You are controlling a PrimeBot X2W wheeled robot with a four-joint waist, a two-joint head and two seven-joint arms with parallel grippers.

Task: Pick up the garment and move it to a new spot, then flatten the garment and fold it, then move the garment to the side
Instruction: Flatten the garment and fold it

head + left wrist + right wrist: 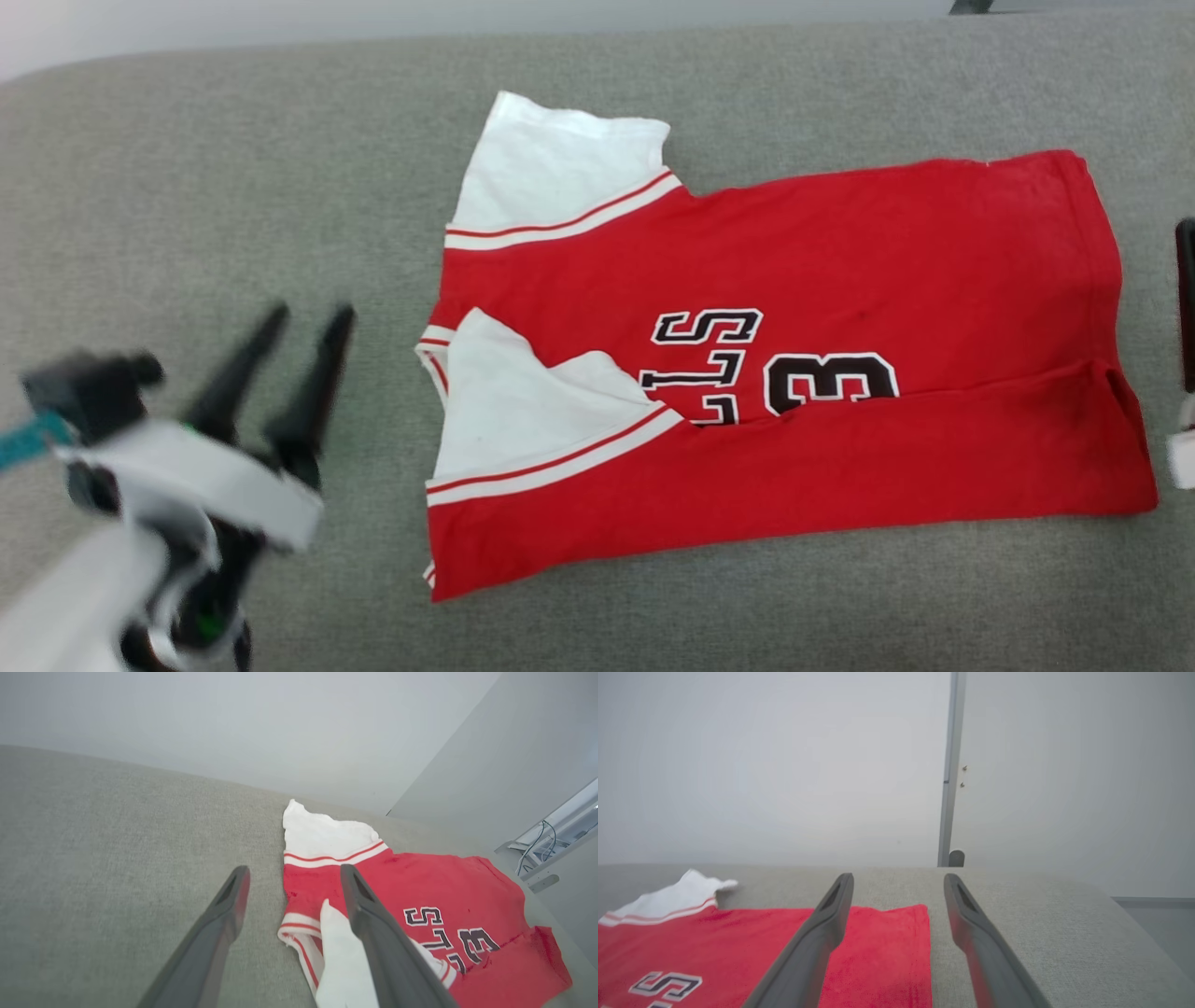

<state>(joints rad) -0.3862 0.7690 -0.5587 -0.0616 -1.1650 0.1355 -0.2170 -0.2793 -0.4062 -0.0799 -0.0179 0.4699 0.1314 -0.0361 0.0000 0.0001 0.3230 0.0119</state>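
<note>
The small red sports jersey (pixel 840 252) lies lengthwise across the grey woven fabric surface (pixel 187 187), sleeve end toward the left gripper (pixel 312 311), hem toward the right gripper (pixel 899 879), both with fingers spread and empty.

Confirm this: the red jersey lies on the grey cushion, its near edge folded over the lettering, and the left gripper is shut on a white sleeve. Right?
Not quite. The left gripper is open and holds nothing: the head view shows its fingers spread, off to the side of the jersey, over the bare grey cushion. The rest is right.
</note>
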